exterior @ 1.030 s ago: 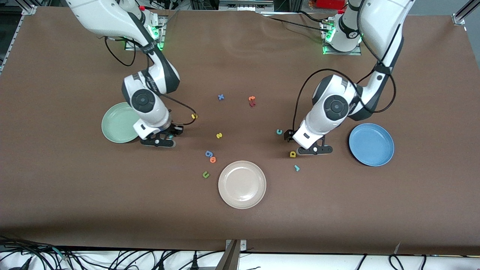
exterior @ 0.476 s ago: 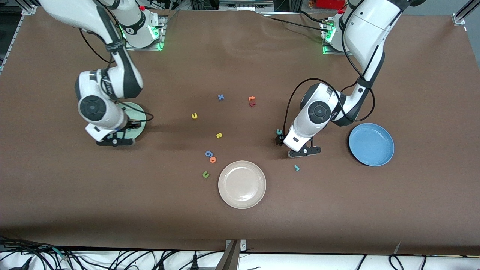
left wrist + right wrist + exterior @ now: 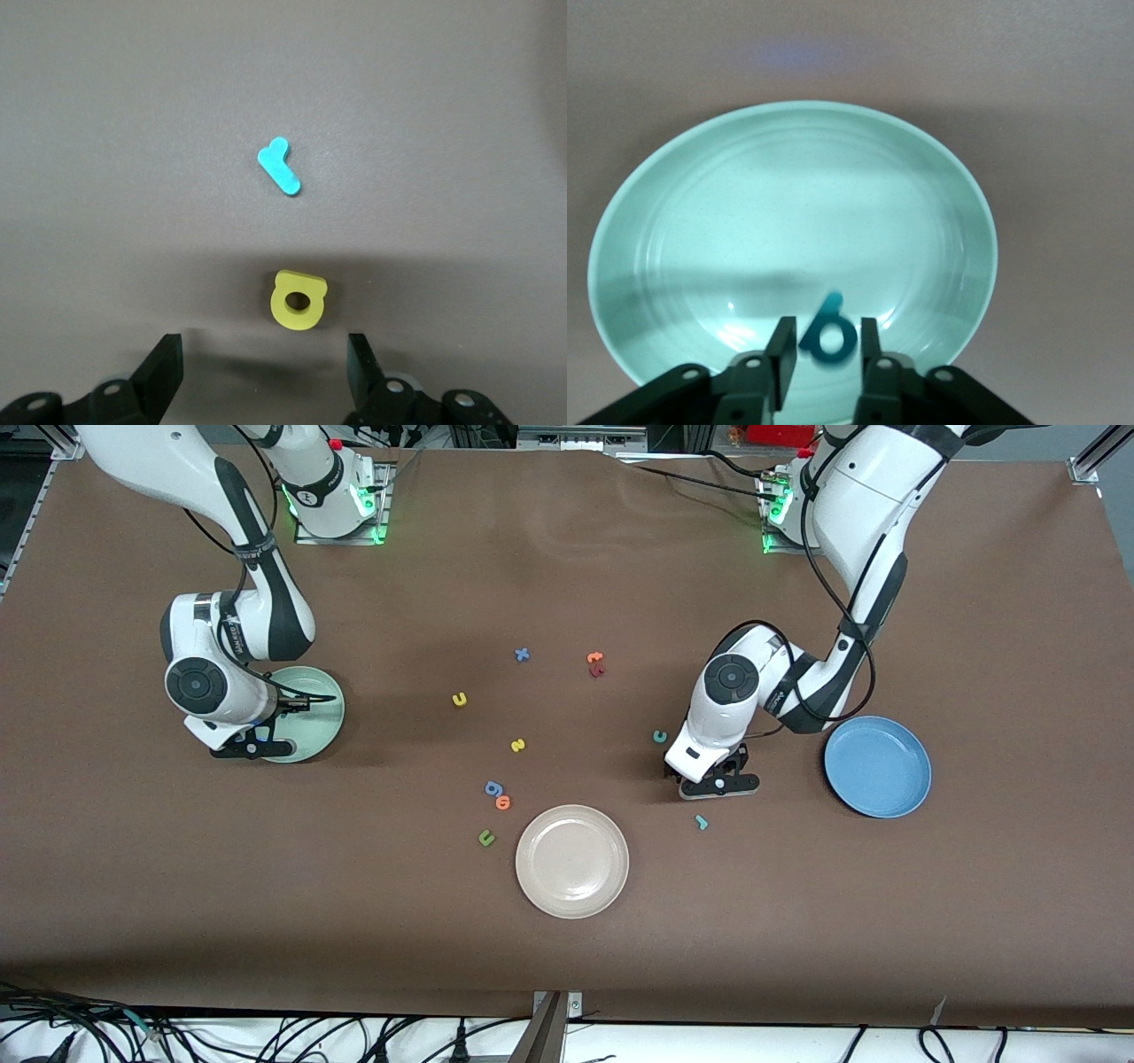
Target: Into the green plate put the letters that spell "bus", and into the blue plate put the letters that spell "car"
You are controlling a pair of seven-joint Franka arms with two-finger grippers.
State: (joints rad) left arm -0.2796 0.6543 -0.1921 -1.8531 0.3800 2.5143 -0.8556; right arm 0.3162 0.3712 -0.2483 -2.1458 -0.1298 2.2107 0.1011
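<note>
Two arms are working at the desk (image 3: 567,957). The right gripper (image 3: 244,748) is hanging low over the green plate (image 3: 321,726), which is sitting toward the right arm's end. In the right wrist view the right gripper (image 3: 824,343) is framing the teal "b" (image 3: 828,336) just above the green plate's (image 3: 788,177) floor. The letter is sitting between the jaws, but I cannot tell if they are gripping it or just flanking it.

The left gripper (image 3: 716,784) is hovering low over the desk beside the blue plate (image 3: 877,766), which is sitting empty toward the left arm's end. In the left wrist view the left gripper's (image 3: 264,347) jaws are standing spread, holding nothing. The yellow "a" (image 3: 299,301) is lying flat on the desk just ahead of the gap between them. The teal "r" (image 3: 280,166) is lying near it, apart.

In the front view the teal "r" (image 3: 701,822) is lying nearer the camera than the left gripper, and the teal "c" (image 3: 659,736) is lying farther. The yellow "u" (image 3: 459,699) and yellow "s" (image 3: 518,745) are lying mid-desk, well apart from both plates.

Also on the desk:
- cream plate (image 3: 571,861)
- blue "g" (image 3: 493,787) touching the orange "o" (image 3: 503,802)
- green "u" (image 3: 485,837)
- blue "x" (image 3: 522,654)
- orange and red letter pair (image 3: 595,663)
</note>
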